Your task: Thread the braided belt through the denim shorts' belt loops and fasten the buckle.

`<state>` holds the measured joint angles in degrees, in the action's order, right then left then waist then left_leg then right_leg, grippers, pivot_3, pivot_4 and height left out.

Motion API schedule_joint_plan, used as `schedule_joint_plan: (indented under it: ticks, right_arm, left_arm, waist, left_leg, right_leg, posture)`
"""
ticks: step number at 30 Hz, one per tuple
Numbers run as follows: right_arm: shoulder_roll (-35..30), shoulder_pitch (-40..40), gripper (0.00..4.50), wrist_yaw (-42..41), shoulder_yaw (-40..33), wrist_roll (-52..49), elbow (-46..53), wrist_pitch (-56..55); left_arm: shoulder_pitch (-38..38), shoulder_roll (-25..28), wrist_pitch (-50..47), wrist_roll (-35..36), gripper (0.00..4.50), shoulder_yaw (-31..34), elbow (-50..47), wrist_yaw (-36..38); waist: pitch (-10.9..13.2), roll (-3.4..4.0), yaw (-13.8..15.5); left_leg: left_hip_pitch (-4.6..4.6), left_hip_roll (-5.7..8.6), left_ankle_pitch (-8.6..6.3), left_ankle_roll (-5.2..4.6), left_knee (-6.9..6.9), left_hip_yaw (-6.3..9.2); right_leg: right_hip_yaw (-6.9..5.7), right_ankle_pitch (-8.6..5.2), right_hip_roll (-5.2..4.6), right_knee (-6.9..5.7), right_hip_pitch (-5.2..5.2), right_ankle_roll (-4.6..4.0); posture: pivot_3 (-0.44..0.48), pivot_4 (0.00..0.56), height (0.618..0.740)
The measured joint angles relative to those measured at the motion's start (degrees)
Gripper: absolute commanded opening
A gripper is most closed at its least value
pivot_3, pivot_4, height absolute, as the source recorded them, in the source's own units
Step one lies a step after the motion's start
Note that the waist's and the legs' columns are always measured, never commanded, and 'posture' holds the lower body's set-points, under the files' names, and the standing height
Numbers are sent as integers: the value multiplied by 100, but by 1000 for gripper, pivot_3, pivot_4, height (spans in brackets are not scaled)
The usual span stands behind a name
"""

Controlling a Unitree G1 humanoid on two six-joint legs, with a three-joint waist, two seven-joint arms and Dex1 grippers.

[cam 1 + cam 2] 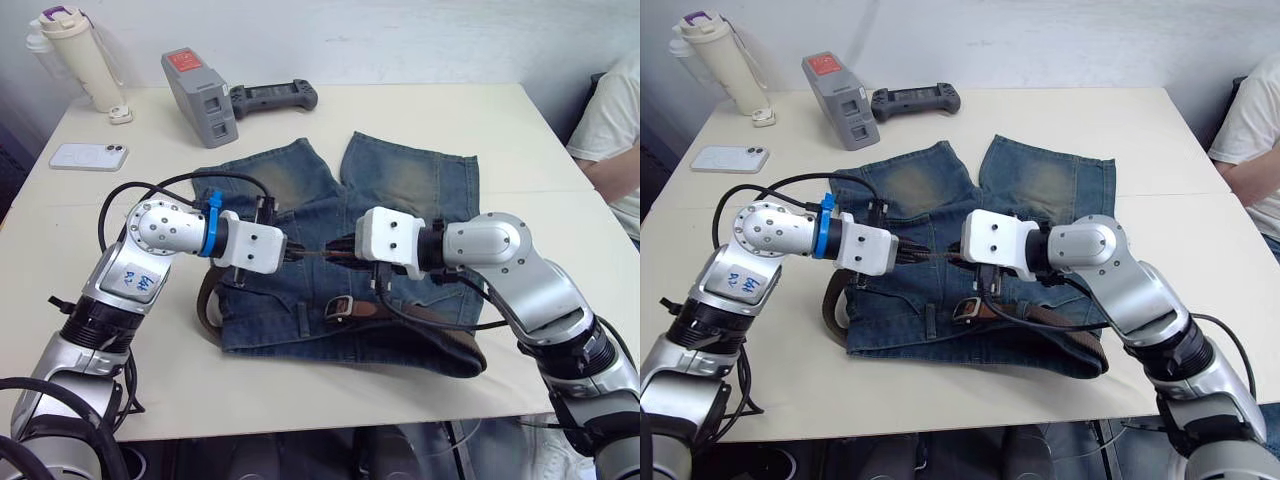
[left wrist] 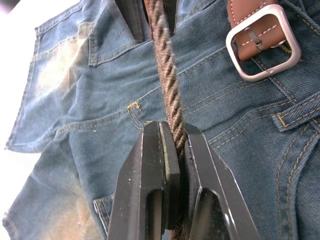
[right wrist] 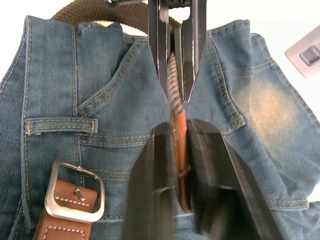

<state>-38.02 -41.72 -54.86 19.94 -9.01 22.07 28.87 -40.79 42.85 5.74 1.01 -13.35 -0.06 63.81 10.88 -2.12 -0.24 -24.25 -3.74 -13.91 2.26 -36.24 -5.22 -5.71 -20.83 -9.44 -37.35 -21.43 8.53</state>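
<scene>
here, the braided belt (image 2: 167, 80) looks dark brown, twisted, with tan tip.

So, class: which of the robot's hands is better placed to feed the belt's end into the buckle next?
Probably the right hand: it grips the braided belt's tan tip, nearest the buckle. The left hand holds the braid further back.

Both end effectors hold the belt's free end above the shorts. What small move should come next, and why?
Probably the right end effector should carry the tan leather tip toward the square silver buckle. That tip is clamped there, the left end effector grips the dark brown braided belt just behind it, and the buckle lies unfastened on the blue denim shorts.
</scene>
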Motion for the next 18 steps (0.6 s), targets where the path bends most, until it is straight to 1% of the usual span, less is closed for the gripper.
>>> schedule_joint_plan:
  ticks: [1,3,4,5,6,9,11,12,14,15,17,18]
  right_arm:
    - [8,0,89,0,0,0,0,1]
    - [12,0,0,-2,0,1,1,-2]
    - [12,0,0,-2,0,4,0,-3]
    - [11,0,0,-2,-1,9,-2,-2]
    - [14,-1,0,-2,-2,10,-4,-7]
    - [24,-3,0,6,-2,99,-75,-50]
    - [25,-2,0,37,-2,216,-199,-139]
    - [25,-1,0,44,-2,234,-209,-140]
    - [71,0,0,75,10,329,-232,-218]
    - [94,6,0,107,21,396,-256,-279]
    - [101,16,0,128,25,463,-289,-300]
    - [107,27,0,158,31,530,-353,-337]
  left_arm:
    - [54,-2,-100,58,0,36,-45,-1]
    - [130,-12,-361,167,917,116,-152,-3]
    - [148,-13,-505,248,1161,170,-190,-2]
    - [163,-11,-636,329,1726,224,-206,-1]
    - [206,-15,-914,466,2189,310,-278,-12]
    - [404,-34,-3109,1584,3545,1070,-572,-348]
    - [401,4,-5065,2562,4487,1929,-635,-754]
    - [399,24,-5313,2671,4487,2051,-637,-815]
    - [417,114,-6824,3482,4487,2647,-681,-942]
    - [461,176,-7800,3960,4487,3117,-724,-1012]
    - [474,183,-8371,4225,4487,3461,-806,-1106]
    - [445,107,-8893,4432,4487,3800,-899,-1271]
  waist:
    - [0,0,2]
    - [0,0,7]
    - [0,0,7]
    - [0,0,4]
    - [0,0,-1]
    - [0,0,-37]
    - [0,0,-67]
    - [0,0,-70]
    - [0,0,-86]
    - [0,0,-116]
    - [0,0,-129]
    - [0,0,-132]
  left_leg:
    - [0,0,0,0,0,0]
    - [0,0,0,0,-2,0]
    - [0,0,0,0,-3,0]
    - [0,0,0,0,-3,0]
    - [0,0,0,0,-3,0]
    - [1,-5,0,0,-2,1]
    - [2,-5,0,0,-3,3]
    - [2,-5,0,0,-2,3]
    - [1,-6,0,0,-1,5]
    - [2,-5,0,1,2,5]
    - [2,-5,0,1,2,6]
    - [4,-5,1,2,2,7]
  right_leg:
    - [0,0,0,0,0,0]
    - [0,0,0,-1,0,0]
    - [0,0,0,-2,0,0]
    - [1,0,0,-3,0,0]
    - [1,0,0,-3,0,0]
    - [0,0,0,-9,-4,0]
    - [1,0,0,-11,-4,0]
    - [1,0,0,-11,-3,0]
    - [-2,0,0,-11,-4,0]
    - [-2,0,0,-10,-4,0]
    - [-3,0,0,-11,-4,0]
    - [-3,0,0,-11,-2,0]
  posture:
    - [0,150,740]
    - [0,150,740]
    - [0,150,740]
    - [0,150,740]
    - [0,150,740]
    - [0,150,740]
    - [0,150,740]
    - [0,150,740]
    - [0,150,740]
    - [0,150,740]
    - [0,150,740]
    - [0,150,740]
